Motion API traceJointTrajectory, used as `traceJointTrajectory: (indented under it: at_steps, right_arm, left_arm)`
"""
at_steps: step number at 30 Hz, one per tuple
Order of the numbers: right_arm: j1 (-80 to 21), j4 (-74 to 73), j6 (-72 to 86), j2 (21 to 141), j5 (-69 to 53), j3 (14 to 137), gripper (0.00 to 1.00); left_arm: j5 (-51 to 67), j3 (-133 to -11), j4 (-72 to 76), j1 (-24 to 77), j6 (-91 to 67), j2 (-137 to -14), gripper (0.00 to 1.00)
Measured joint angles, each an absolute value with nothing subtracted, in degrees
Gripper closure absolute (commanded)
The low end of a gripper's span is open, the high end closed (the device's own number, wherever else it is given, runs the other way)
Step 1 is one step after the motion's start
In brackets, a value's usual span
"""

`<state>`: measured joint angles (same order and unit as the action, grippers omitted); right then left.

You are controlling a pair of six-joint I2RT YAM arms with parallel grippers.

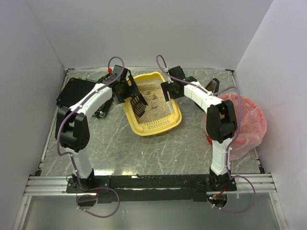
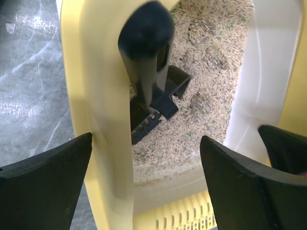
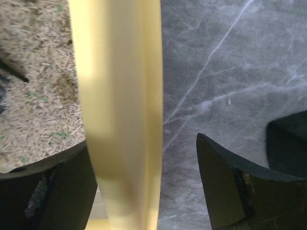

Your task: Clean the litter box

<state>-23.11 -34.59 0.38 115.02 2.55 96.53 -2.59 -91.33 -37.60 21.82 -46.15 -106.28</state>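
Left gripper [image 2: 146,139] spread wide astride left wall of litter box [image 1: 158,126]; right gripper [image 3: 141,141] spread wide astride right wall. Holds beige litter [image 2: 211,57], black scoop [image 2: 144,72]. Lies mid-desk nearer far edge, lengthwise far-to-near, slotted end facing near edge.

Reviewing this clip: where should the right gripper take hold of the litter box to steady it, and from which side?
Grip the litter box by its long side rim, from above. That rim is a narrow raised lip running straight between the open fingers of the right gripper, so one finger can drop inside over the litter and one outside over the table.
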Motion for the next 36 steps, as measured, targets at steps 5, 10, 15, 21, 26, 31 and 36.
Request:
traceJointTrajectory:
  at_steps: [5,10,15,21,26,31,36]
  right_arm:
    - [-25.19,-33.89,1.45,116.49,7.38,96.55,0.25]
    - [-27.59,-34.09,2.02,118.58,12.53,98.65,0.4]
    - [-28.1,-34.68,2.09,120.84,15.9,100.86,0.49]
    - [-27.92,-35.24,2.09,121.84,17.19,101.8,0.63]
    - [-27.38,-35.62,1.72,122.08,18.35,102.32,0.81]
    - [-27.38,-35.7,1.61,122.08,18.37,102.35,0.89]
    - [-27.38,-35.66,1.61,121.97,18.22,102.19,0.91]
  left_arm:
    - [-2.07,-89.03,-36.64,21.89,-46.17,-102.87,0.01]
    - [-2.02,-87.09,-36.12,21.96,-46.26,-99.77,0.01]
    - [-3.42,-84.14,-35.9,21.96,-46.37,-96.25,0.01]
    - [-5.72,-83.24,-36.14,21.96,-46.41,-93.73,0.01]
    - [-7.05,-82.83,-36.34,21.96,-46.48,-92.84,0.01]
    - [-8.6,-82.72,-37.08,21.96,-46.83,-92.71,0.01]
    - [-9.5,-82.7,-37.6,21.96,-47.22,-92.71,0.01]
